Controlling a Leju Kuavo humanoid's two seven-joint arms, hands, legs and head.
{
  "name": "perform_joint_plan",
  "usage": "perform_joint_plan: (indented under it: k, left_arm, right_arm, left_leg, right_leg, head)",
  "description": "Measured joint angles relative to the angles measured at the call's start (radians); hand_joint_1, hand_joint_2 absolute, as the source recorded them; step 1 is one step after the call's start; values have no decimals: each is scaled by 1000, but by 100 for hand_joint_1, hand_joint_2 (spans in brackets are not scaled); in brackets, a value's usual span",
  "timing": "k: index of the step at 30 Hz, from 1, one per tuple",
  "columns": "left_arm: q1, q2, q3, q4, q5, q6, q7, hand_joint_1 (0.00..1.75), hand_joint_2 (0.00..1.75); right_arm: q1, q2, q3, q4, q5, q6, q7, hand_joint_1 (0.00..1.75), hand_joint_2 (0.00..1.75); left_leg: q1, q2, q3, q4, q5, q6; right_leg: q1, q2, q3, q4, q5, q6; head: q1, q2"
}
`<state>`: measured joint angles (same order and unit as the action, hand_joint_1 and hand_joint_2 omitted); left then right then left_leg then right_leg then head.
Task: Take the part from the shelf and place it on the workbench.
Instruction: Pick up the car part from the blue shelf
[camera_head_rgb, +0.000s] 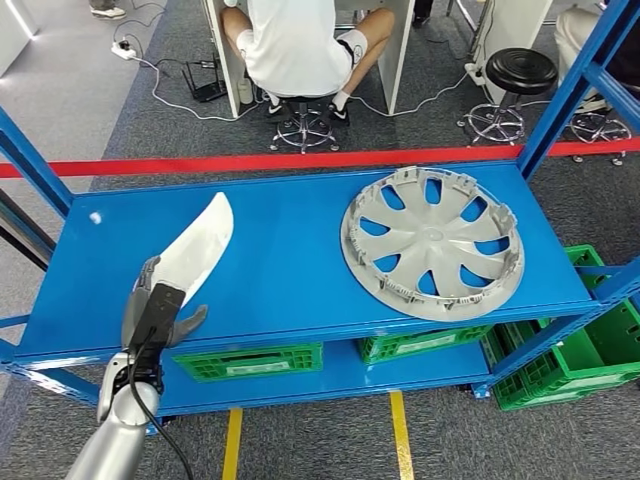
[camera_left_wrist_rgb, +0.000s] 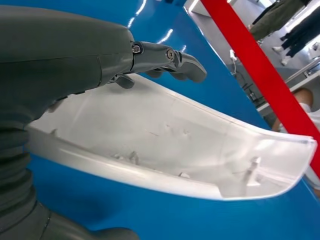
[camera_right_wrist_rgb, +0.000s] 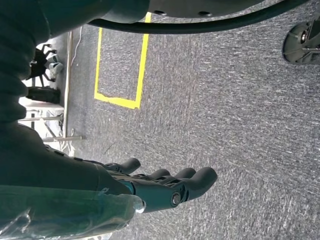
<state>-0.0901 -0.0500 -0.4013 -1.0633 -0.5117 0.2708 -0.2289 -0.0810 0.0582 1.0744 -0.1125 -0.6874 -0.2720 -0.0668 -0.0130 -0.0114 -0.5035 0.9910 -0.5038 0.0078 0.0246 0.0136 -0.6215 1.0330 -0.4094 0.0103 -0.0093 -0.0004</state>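
Head view first: you see the left hand (camera_head_rgb: 155, 310) at the near left edge of the blue shelf (camera_head_rgb: 294, 250), its fingers open at the lower end of a white curved plastic part (camera_head_rgb: 198, 245). The part slants up and away from the hand over the shelf's top deck. Well apart, on the right side of the same deck, a silver wheel cover (camera_head_rgb: 432, 242) lies flat. Green crates (camera_head_rgb: 249, 360) sit on the lower level. Behind a red barrier belt, a person (camera_head_rgb: 298, 45) sits on a stool, and a black stool (camera_head_rgb: 519, 75) stands to the right.

Left wrist view: you look along the left hand (camera_left_wrist_rgb: 113, 57) onto the hollow inner side of the white part (camera_left_wrist_rgb: 170, 145). The dark fingers (camera_left_wrist_rgb: 177, 60) lie over one long edge of it, but the hand is not yet holding the part, with blue shelf surface behind.

Right wrist view: your right hand (camera_right_wrist_rgb: 158, 185) hangs above grey carpet (camera_right_wrist_rgb: 234, 125) with yellow floor tape (camera_right_wrist_rgb: 120, 100). Its fingers are extended side by side and hold nothing.
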Motion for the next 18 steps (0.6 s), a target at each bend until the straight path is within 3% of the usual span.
perform_joint_plan:
  k: [18]
  left_arm:
    - [-40, -4, 9, 60, -47, 1, 25, 0, 175]
  right_arm:
    - [0, 0, 3, 0, -5, 0, 0, 0, 175]
  left_leg:
    - [0, 0, 0, 0, 0, 0]
  right_leg:
    - [0, 0, 0, 0, 0, 0]
  head:
    - [0, 0]
